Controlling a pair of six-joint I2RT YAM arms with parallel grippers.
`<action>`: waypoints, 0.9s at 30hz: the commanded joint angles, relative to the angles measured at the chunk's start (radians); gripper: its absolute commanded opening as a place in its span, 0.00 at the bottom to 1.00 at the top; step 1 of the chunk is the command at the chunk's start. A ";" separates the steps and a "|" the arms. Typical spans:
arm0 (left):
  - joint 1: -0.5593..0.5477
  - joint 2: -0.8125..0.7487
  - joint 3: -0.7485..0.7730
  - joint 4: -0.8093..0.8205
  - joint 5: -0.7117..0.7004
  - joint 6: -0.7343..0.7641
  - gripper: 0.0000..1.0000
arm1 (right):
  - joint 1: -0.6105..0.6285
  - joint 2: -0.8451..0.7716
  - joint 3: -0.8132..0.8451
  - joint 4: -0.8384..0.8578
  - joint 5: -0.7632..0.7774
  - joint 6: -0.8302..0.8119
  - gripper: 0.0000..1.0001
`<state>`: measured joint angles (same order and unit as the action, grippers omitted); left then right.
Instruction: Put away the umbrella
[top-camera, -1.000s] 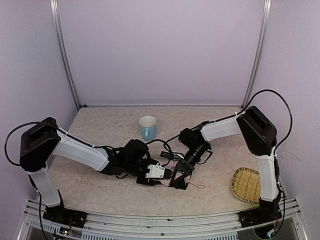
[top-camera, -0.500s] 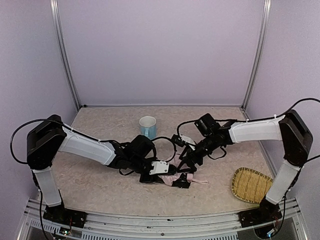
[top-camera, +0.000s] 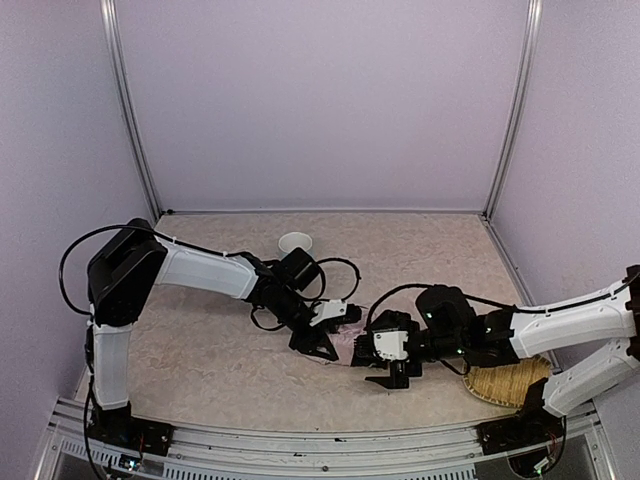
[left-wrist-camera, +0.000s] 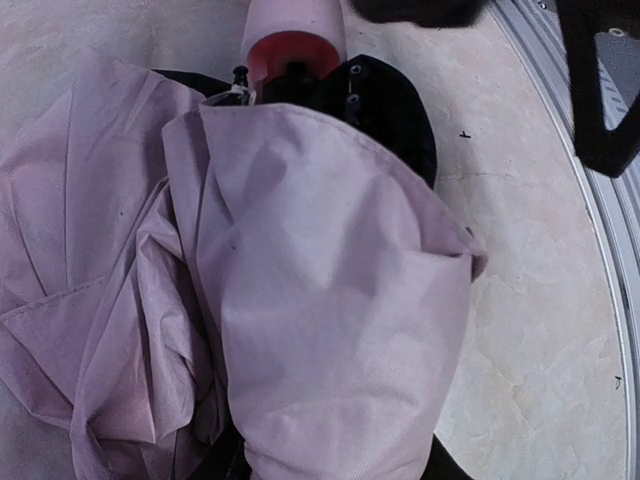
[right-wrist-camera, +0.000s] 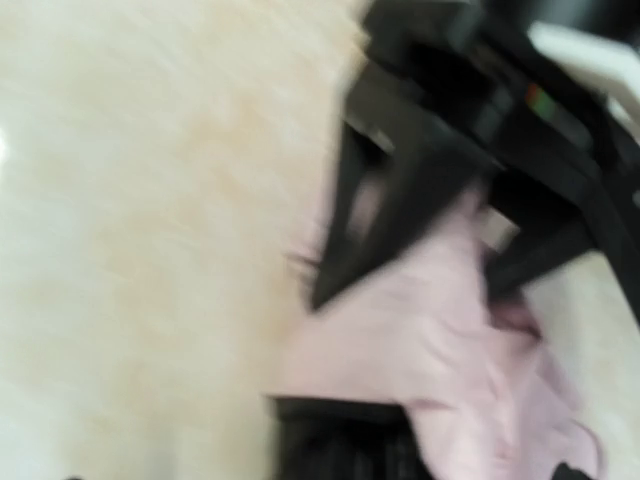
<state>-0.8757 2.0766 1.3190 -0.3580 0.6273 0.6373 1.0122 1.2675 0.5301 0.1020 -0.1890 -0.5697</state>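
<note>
Two claws meet at the umbrella (left-wrist-camera: 330, 300), a crumpled, half-gathered bundle lying on the table (top-camera: 200, 350). The left claw (top-camera: 318, 343) is pinching its pale pink fabric from above, and the small pink handle (left-wrist-camera: 293, 25) pokes out just beyond that claw's tips. The right claw (top-camera: 394, 378) stands spread and empty just beside the bundle, on the side away from the left claw. The biggest danger, as I judge it, is the loose fabric: gripped by one bunch of folds only, it could billow open or slide out of the left claw when lifted or dragged, and black lining already shows at the edges. A smaller risk is how near the two claws are, since a closing move by the right one could strike the left claw rather than cloth. Compared with half a second ago, the right arm has swung out over the woven basket (top-camera: 500, 385) that lies behind its claw, and its jaws stand wider. The left arm has stretched further out and now partly hides the mug (top-camera: 293, 241) behind its claw. The umbrella has barely shifted.
</note>
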 joint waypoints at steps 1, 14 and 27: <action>0.011 0.103 -0.033 -0.248 0.010 -0.044 0.22 | 0.012 0.103 0.041 0.080 0.171 -0.133 1.00; 0.021 0.146 0.016 -0.298 0.072 -0.033 0.22 | 0.019 0.354 0.158 0.031 0.213 -0.129 0.80; 0.027 0.051 -0.080 -0.058 0.032 -0.103 0.99 | 0.019 0.354 0.178 -0.068 0.202 -0.027 0.12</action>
<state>-0.8413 2.1139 1.3491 -0.4164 0.7589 0.6144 1.0256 1.6184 0.7101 0.1036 0.0158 -0.6189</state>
